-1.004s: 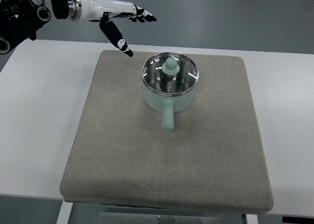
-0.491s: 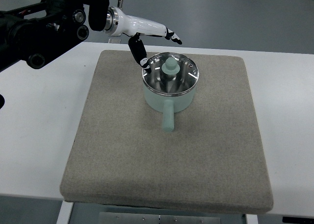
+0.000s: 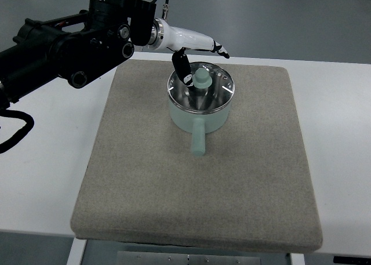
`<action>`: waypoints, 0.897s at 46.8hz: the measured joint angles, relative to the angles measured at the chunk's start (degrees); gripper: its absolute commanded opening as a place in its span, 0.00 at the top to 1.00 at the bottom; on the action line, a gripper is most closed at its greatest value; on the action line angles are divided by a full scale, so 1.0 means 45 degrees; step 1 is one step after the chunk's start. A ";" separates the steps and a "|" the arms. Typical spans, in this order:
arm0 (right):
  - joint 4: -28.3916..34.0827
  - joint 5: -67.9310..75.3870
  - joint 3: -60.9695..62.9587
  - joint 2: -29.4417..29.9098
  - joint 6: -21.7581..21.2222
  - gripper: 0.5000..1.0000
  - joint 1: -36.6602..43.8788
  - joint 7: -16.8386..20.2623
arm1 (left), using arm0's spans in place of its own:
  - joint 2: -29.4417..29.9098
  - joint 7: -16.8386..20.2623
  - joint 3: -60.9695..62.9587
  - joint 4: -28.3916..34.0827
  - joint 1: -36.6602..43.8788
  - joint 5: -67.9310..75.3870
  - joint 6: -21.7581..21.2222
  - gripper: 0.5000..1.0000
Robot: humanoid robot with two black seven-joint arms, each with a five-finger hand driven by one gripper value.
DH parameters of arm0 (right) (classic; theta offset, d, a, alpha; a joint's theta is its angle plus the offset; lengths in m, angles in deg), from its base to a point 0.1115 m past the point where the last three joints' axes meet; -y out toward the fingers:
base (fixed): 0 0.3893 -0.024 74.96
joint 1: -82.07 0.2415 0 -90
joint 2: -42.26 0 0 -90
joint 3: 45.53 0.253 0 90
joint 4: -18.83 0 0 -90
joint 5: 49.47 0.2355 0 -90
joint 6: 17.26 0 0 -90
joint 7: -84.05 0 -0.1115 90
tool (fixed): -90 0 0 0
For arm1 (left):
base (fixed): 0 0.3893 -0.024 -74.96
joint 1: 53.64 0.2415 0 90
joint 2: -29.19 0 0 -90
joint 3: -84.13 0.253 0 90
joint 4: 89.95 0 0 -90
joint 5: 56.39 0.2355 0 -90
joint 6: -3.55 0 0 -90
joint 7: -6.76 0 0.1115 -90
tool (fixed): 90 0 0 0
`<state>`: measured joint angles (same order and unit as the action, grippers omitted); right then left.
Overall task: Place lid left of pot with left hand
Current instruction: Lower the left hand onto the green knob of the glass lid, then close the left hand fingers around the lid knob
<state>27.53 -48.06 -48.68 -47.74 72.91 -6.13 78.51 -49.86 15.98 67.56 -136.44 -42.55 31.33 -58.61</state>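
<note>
So my left robot hand (image 3: 194, 55) hovers with fingers spread, thumb just beside the lid (image 3: 201, 87) knob, pot (image 3: 199, 115) below.

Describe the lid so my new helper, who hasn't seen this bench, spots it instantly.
On the grey felt mat stands a mint-green saucepan. Its top is the round glass lid, steel-rimmed, with a mint-green knob that the white left hand nears.

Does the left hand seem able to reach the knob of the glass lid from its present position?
Probably yes. The left hand hovers right by the lid knob, fingers open, thumb beside it, and nothing stands between them on the pot.
</note>
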 measured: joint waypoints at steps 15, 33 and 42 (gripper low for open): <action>0.0000 0.0000 0.0000 0.0000 0.0000 0.15 0.0005 0.0000 | -0.0266 0.0003 0.0006 0.0002 -0.0005 0.1175 -0.0232 0.06; 0.0000 0.0000 -0.0001 0.0000 0.0000 0.15 0.0003 -0.0001 | -0.0081 0.0022 0.0017 -0.0197 -0.0443 0.1263 -0.0052 0.21; 0.0000 0.0000 0.0007 0.0000 0.0000 0.15 0.0004 0.0000 | -0.0049 0.0023 0.0024 -0.0198 -0.0445 0.1256 0.0477 0.27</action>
<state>27.53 -48.06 -48.65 -47.74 72.91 -6.11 78.51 -50.08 16.08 67.67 -137.33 -44.55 36.98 -56.46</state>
